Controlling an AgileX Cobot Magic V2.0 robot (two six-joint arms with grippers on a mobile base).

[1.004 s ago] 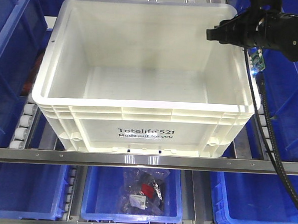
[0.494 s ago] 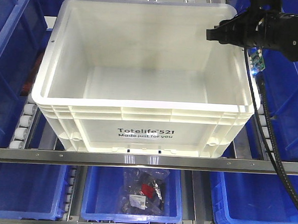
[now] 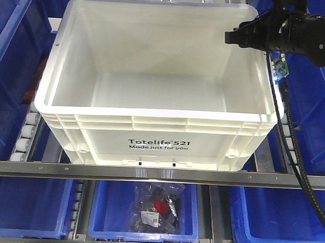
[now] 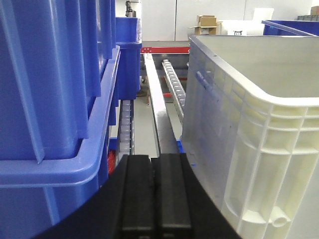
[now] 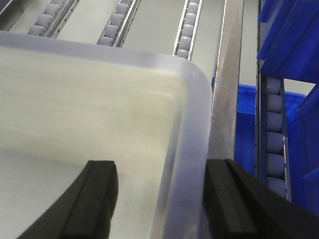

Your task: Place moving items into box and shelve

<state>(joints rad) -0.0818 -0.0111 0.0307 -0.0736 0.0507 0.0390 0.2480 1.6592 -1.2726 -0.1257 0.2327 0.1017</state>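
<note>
A white box (image 3: 159, 136) marked "Totelife 521" stands on the roller shelf, and its inside shows nothing. My right gripper (image 3: 230, 37) is open at the box's far right rim. In the right wrist view it (image 5: 160, 168) straddles the box's wall (image 5: 192, 124), one finger inside and one outside. My left gripper (image 4: 155, 159) is shut on nothing, low in the gap between a blue bin (image 4: 55, 99) and the box's side (image 4: 239, 129). It does not show in the front view. A clear bag of dark items (image 3: 157, 209) lies in a blue bin one level below.
Blue bins (image 3: 13, 54) flank the white box on both sides and fill the lower level (image 3: 27, 207). A metal rail (image 3: 159, 174) runs across the shelf front. Roller tracks (image 5: 189, 25) extend behind the box. A black cable (image 3: 292, 144) hangs from my right arm.
</note>
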